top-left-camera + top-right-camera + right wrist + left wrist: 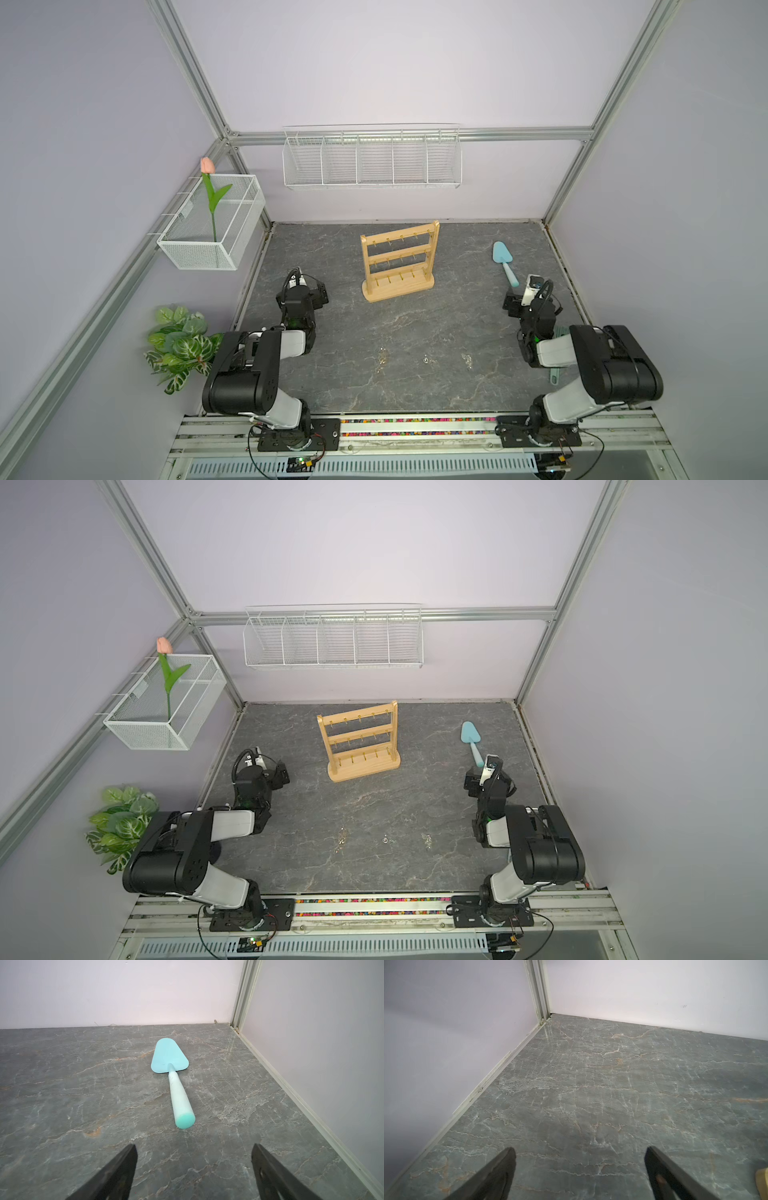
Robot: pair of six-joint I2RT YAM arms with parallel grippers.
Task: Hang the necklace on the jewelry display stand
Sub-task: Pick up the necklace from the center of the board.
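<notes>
The necklace [426,358] [386,840] lies as a thin glinting chain on the grey marble table, near the front middle between the two arms. Only a few glints of it show. The jewelry display stand [399,259] [359,739], light wood with three hooked bars, stands upright behind it at the table's middle back. My left gripper [579,1150] is open and empty over bare table left of the stand, facing the back left corner. My right gripper [194,1147] is open and empty at the right side. Both are far from the necklace.
A light blue trowel [176,1084] [503,262] lies just beyond the right gripper. A white wire basket [372,160] hangs on the back wall. At the left are a mesh basket with a tulip [212,232] and a leafy plant [178,345]. A green tool [554,376] lies partly under the right arm.
</notes>
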